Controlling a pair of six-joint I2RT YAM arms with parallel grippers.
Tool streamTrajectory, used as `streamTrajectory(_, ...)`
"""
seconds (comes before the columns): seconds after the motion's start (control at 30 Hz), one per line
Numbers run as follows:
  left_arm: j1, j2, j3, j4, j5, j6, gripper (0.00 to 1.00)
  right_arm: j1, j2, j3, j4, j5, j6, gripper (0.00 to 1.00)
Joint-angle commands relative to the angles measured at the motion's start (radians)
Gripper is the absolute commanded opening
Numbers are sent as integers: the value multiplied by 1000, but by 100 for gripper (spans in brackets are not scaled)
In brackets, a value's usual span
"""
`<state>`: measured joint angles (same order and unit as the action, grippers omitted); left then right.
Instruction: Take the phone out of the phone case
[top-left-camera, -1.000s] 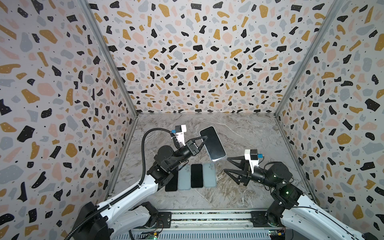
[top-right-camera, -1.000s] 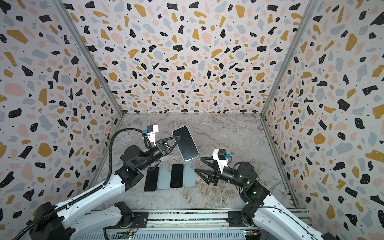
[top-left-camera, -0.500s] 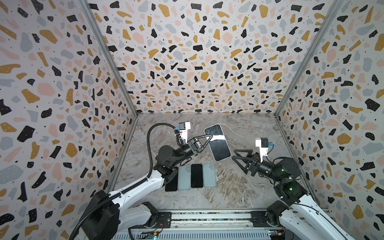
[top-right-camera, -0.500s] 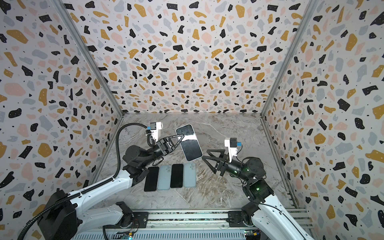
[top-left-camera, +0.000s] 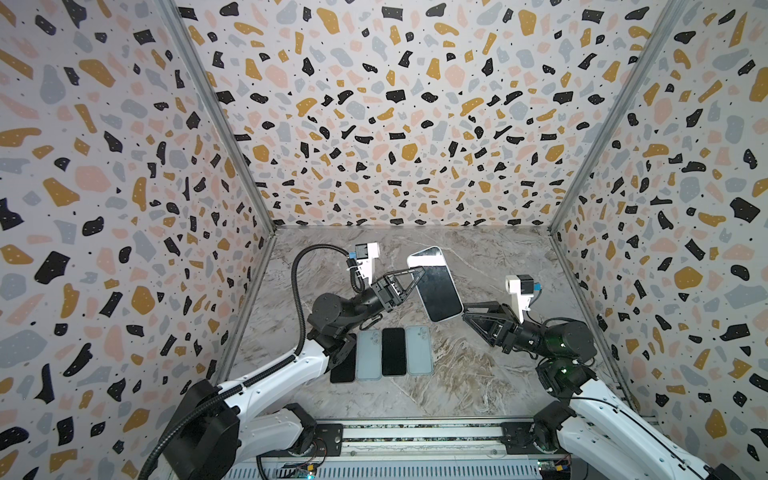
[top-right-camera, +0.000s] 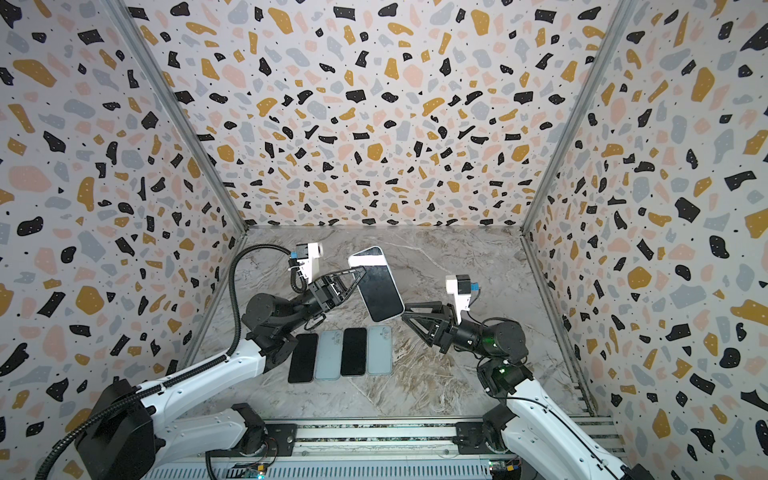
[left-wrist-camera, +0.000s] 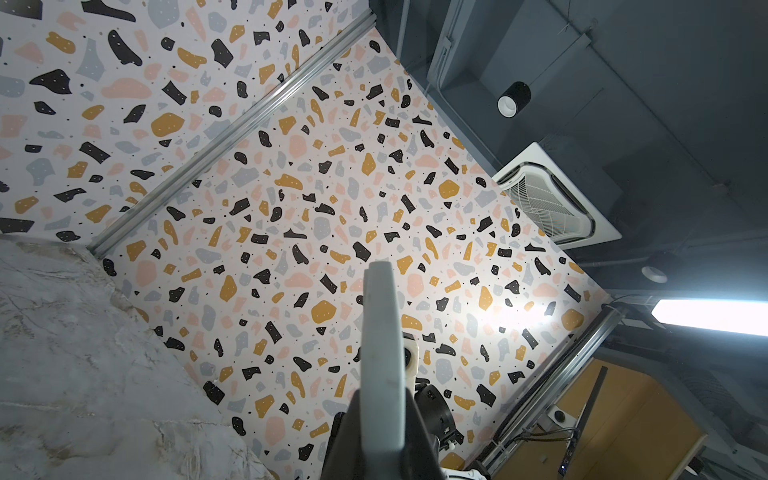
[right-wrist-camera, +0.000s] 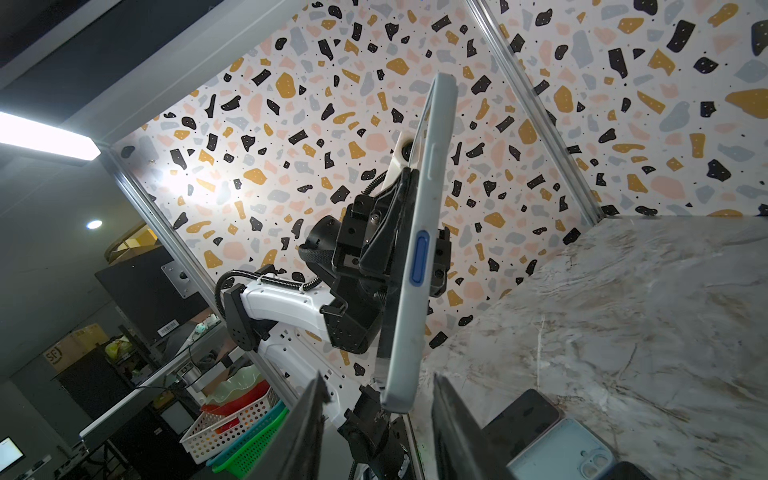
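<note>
Two top views: my left gripper (top-left-camera: 417, 275) clamps one long edge of the phone (top-left-camera: 438, 286), held tilted in the air over a row of four slabs (top-left-camera: 382, 351). My right gripper (top-left-camera: 464, 311) sits at its near end.
Left wrist: fingers (left-wrist-camera: 343, 440) are closed on the pale phone case (left-wrist-camera: 382, 353), seen edge-on.
Right wrist: fingers (right-wrist-camera: 309, 419) stand apart astride the case's end, with a gap on both sides.
Risk: if I close off-centre I pinch case and phone together, or lever it out of the left grip so it drops on the row.
Surface: marbled grey table (top-left-camera: 478, 374). It looks hard and slick, and a drop would skid.
Room: speckled walls (top-left-camera: 415, 124) on three sides, so there's little swing space.
</note>
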<state>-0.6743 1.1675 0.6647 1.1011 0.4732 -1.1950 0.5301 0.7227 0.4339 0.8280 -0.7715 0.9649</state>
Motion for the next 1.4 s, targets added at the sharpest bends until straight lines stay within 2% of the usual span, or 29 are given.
streamTrajectory(0.0,-1,-8,25,130,13,-15,0,-3,13,-4,123,-32,39,38)
streamTrajectory(0.67,-19,10,23,149,24,-18,0,-3,41,-12,169,-49,44,17)
streamTrajectory(0.9,-21,13,27,141,18,-21,0,-4,40,-20,193,-78,34,5)
streamTrajectory(1.17,-22,38,61,101,19,-61,0,-3,55,4,191,-233,-101,2)
streamTrajectory(1.37,-39,60,87,85,33,-80,0,-4,82,61,87,-355,-294,0)
